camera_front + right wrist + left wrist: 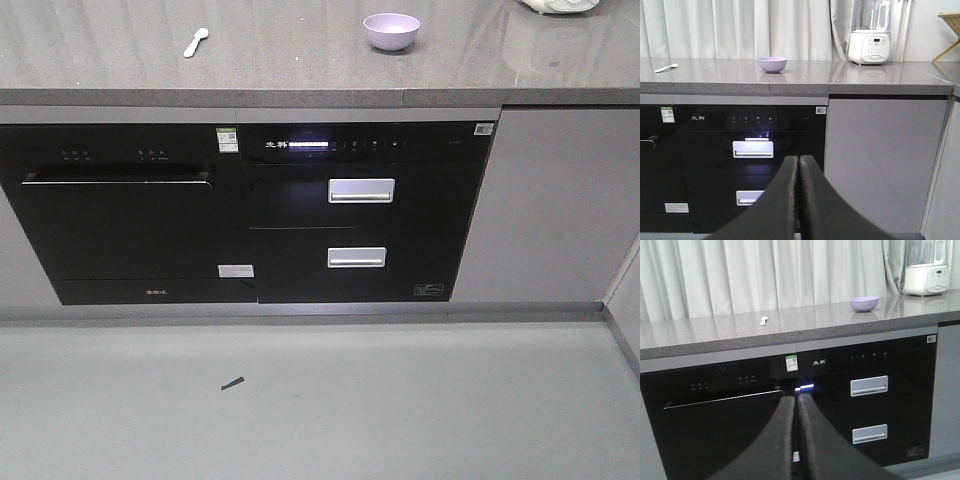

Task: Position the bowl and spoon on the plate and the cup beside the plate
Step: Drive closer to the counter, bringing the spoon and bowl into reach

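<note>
While both my arms sit low in front of the black appliances (250, 215), my left gripper (796, 401) has its two dark fingers pressed flat together with nothing between them, and my right gripper (799, 160) looks exactly the same. Up top in the front view, the lavender bowl (391, 31) sits upright on the grey counter (300, 70), right of centre. The white spoon (196, 41) lies well apart, toward the upper left.

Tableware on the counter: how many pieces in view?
2. Spoon on the left of the counter; bowl to its right, well apart. No plate or cup shows in any view; they may sit outside the frames.
</note>
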